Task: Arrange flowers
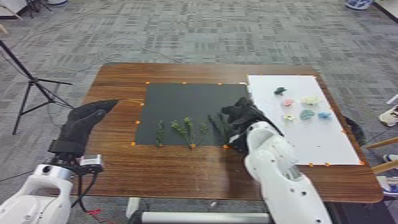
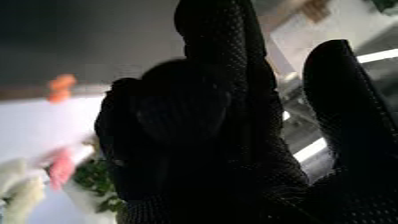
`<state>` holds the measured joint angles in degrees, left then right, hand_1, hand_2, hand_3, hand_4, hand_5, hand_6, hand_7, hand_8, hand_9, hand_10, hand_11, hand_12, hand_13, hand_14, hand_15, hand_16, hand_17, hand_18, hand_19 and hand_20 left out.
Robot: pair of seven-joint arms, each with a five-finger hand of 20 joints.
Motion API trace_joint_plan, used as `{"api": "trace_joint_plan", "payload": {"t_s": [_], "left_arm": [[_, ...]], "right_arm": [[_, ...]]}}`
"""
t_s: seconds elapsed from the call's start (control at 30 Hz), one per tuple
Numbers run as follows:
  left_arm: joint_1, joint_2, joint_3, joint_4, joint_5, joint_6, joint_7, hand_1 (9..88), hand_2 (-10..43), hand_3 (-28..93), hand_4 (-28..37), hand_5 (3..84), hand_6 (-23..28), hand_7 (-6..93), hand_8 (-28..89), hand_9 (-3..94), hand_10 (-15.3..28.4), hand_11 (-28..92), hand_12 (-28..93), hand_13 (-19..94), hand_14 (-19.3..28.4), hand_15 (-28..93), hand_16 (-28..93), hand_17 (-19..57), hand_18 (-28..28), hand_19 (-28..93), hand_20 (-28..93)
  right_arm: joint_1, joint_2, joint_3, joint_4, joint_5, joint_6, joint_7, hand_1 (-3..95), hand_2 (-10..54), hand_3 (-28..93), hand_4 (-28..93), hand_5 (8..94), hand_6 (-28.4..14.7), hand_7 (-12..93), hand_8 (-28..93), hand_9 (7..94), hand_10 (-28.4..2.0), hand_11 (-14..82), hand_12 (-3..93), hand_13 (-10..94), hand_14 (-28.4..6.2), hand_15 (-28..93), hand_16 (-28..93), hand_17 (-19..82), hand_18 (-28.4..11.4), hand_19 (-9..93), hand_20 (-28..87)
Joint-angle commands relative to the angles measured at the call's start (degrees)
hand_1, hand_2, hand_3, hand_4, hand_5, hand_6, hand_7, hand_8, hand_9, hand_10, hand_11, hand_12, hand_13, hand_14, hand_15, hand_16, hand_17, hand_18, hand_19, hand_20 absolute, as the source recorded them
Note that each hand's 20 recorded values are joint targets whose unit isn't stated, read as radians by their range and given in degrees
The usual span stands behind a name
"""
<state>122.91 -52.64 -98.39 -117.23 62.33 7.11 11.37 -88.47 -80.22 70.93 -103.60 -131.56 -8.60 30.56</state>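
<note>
In the head view, the left hand (image 1: 83, 120) is off at the left of the frame beside the dark sheet (image 1: 197, 96), its fingers fairly straight and pressed together, holding nothing that I can see. The right hand (image 1: 242, 116) is right of centre, at the dark sheet's right edge, close to the nearest green stem (image 1: 216, 123); whether they touch I cannot tell. More greenery, the leafy sprig (image 1: 187, 131) and the thin sprig (image 1: 160, 134), lies near the centre. Towards the right, the pink flower (image 1: 288, 102), cream flower (image 1: 310, 100) and blue flower (image 1: 324, 115) lie on the white sheet (image 1: 311, 145).

In the right wrist view, the right hand's thumb stands apart from its loosely bent and straight fingers, with nothing visibly pinched; the pink flower and some leaves are beyond it.

The stems look slender and lie flat, so a low sweep of the glove could push them askew, and a pinch closed too high would miss. Thick gloved fingertips might also catch two neighbouring stems at once, or knock small blossoms out of place if the wrist swings wide
</note>
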Motion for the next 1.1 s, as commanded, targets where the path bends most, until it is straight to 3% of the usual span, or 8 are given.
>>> {"api": "trace_joint_plan", "payload": {"t_s": [0.03, 0.13, 0.2, 0.33, 0.57, 1.1], "left_arm": [[-0.3, -0.02, 0.33, -0.10, -0.26, -1.09, -0.68, 24.8, -9.5, 67, -23.1, 45.8, 2.4, 17.3, -8, 36.9, 11.1, 14, 13, 28, 13.0, 7, 4, -1.1, 10.0, 0, 14], [-0.7, -0.11, 0.74, 0.07, -0.28, -1.19, -0.62, 24.8, -9.5, 67, -23.0, 45.8, 2.4, 17.4, -8, 36.9, 11.1, 14, 13, 28, 13.1, 7, 4, -1.1, 10.0, 0, 14], [-0.7, -0.17, 0.84, 0.07, -0.23, -1.25, -0.52, 24.8, -9.5, 67, -23.0, 45.8, 2.4, 17.3, -8, 36.9, 11.1, 14, 13, 28, 13.1, 7, 4, -1.1, 10.0, 0, 14], [-0.7, -0.20, 0.81, 0.01, -0.26, -0.98, -0.33, 24.8, -9.5, 67, -23.0, 45.7, 2.4, 17.3, -8, 36.9, 11.1, 14, 13, 28, 13.0, 7, 4, -1.1, 10.0, 0, 14], [-0.4, -0.41, 0.66, -0.13, -0.34, -0.79, 0.02, 24.9, -9.5, 67, -23.0, 45.8, 2.4, 17.3, -8, 36.9, 11.0, 14, 13, 28, 13.0, 7, 4, -1.1, 10.0, 0, 14], [-0.2, -0.69, 0.76, -0.24, -0.34, -0.63, 0.12, 24.8, -9.5, 67, -23.0, 45.7, 2.4, 17.4, -8, 36.8, 11.0, 14, 13, 28, 13.0, 7, 4, -1.1, 10.0, 0, 14]], "right_arm": [[-1.2, 0.8, 0.6, -0.7, 7.0, 2.3, -16.4, 25.1, 8.3, 64, -8, 73.2, -5.1, 33, -6, 88.9, -14.7, 28.3, 25.8, 94, -4.3, 52, 33, 66, -13.9, 93, 53], [-0.9, 0.8, 0.8, 1.3, 6.6, 0.0, -21.5, 24.6, 8.7, 64, -9, 67.6, -5.5, 28, -5, 83.0, -15.4, 18.9, 21.5, 92, -5.5, 49, 36, 63, -15.1, 93, 53], [-0.5, 0.8, 1.1, 1.6, 6.1, -3.8, -20.9, 24.0, 9.0, 64, -9, 62.5, -5.9, 27, -5, 78.0, -15.6, 14.3, 18.6, 92, -5.8, 49, 37, 62, -15.4, 93, 53], [0.1, 0.8, 1.5, 3.4, 5.0, -5.3, -22.3, 23.0, 10.2, 65, -10, 54.8, -6.8, 27, -4, 70.6, -15.3, 10.0, 15.2, 92, -6.2, 50, 36, 62, -15.8, 93, 53], [0.5, 1.1, 2.5, 6.1, -3.1, -7.6, -27.8, 20.1, 12.2, 66, -10, 51.4, -6.5, 27, -5, 66.5, -13.9, 8.3, 12.8, 92, -6.4, 51, 35, 62, -16.4, 93, 54], [1.0, 2.4, 2.2, 6.4, -4.8, -5.5, -23.9, 19.3, 12.2, 66, -10, 51.8, -5.6, 28, -6, 65.1, -13.6, 8.5, 11.4, 91, -6.5, 52, 33, 61, -17.0, 93, 54]]}}
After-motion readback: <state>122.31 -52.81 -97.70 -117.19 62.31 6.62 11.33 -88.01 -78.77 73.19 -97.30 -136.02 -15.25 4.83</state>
